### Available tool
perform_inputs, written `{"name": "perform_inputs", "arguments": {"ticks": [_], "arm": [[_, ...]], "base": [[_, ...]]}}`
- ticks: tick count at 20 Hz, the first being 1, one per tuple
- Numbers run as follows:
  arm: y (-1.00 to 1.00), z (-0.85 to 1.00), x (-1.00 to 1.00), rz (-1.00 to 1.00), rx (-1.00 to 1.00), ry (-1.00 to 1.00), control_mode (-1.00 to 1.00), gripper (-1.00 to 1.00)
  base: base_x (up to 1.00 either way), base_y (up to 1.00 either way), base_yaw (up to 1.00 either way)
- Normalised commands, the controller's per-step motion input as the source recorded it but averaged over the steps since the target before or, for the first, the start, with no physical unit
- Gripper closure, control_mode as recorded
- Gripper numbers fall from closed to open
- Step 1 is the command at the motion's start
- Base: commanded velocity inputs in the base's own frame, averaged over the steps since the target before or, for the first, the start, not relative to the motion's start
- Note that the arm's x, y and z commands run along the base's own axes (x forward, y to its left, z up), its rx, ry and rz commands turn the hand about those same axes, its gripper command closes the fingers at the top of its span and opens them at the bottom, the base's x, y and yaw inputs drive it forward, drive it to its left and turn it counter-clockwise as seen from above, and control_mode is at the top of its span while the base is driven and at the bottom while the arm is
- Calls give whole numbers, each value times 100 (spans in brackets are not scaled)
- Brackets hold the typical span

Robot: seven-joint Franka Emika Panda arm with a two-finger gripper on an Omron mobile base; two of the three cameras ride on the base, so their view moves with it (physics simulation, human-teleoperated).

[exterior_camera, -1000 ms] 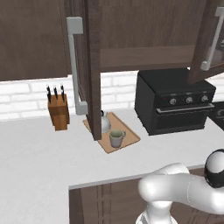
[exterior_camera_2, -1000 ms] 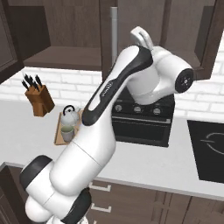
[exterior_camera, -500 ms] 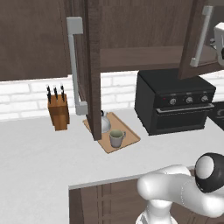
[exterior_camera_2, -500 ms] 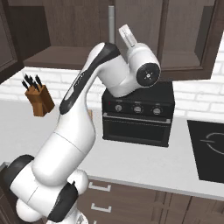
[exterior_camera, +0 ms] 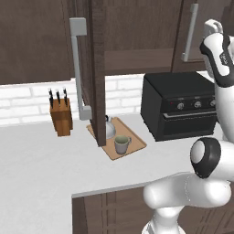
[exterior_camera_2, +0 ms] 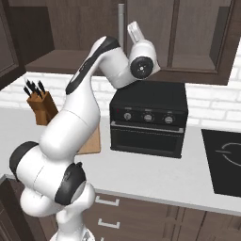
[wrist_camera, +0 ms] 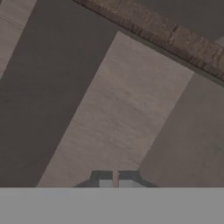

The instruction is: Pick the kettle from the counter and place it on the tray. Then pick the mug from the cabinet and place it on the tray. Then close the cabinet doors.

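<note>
Dark brown wall cabinets and a white brick backsplash are shown above the light counter [exterior_camera: 36, 164], on which a black countertop oven [exterior_camera: 180, 109] and a wooden knife block [exterior_camera: 61, 116] are placed. The pincer [wrist_camera: 114, 179] is seen from the hand camera with its two dark tips brought together side by side, nothing being held between them; directly ahead of the tips a dark wooden cabinet panel [wrist_camera: 118, 113] is faced at close range. In the left base view the hand [exterior_camera: 215, 43] is raised high beside the right cabinet door [exterior_camera: 201, 32], whose grey bar handle [exterior_camera: 189, 32] is seen just beside it. Well below the pincer and far to its side, the tray [exterior_camera: 118, 137] is laid on the counter, with the kettle [exterior_camera: 109, 128] and the mug [exterior_camera: 121, 144] both set on it, the mug being nearer the counter's front edge. The left cabinet door [exterior_camera: 97, 68] is swung open edge-on, so that part of the kettle is hidden behind it. In the right base view the arm is arched upward over the oven, with the tray's corner [exterior_camera_2: 93, 141] visible behind it.
</note>
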Motion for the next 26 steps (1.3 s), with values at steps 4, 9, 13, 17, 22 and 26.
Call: {"name": "perform_inputs", "arguments": {"ticks": [4, 9, 13, 17, 22, 26], "arm": [[0, 0, 94, 0, 9, 2, -100, 100], [0, -4, 88, 0, 8, 0, -100, 100], [0, -9, 59, 0, 7, 0, -100, 100], [0, 0, 2, 0, 1, 0, -100, 100], [0, 4, -45, 0, 0, 0, -100, 100], [1, 15, -81, 0, 0, 1, -100, 100]], "base": [[0, 0, 0], [0, 0, 0], [0, 0, 0], [0, 0, 0], [0, 0, 0], [0, 0, 0]]}}
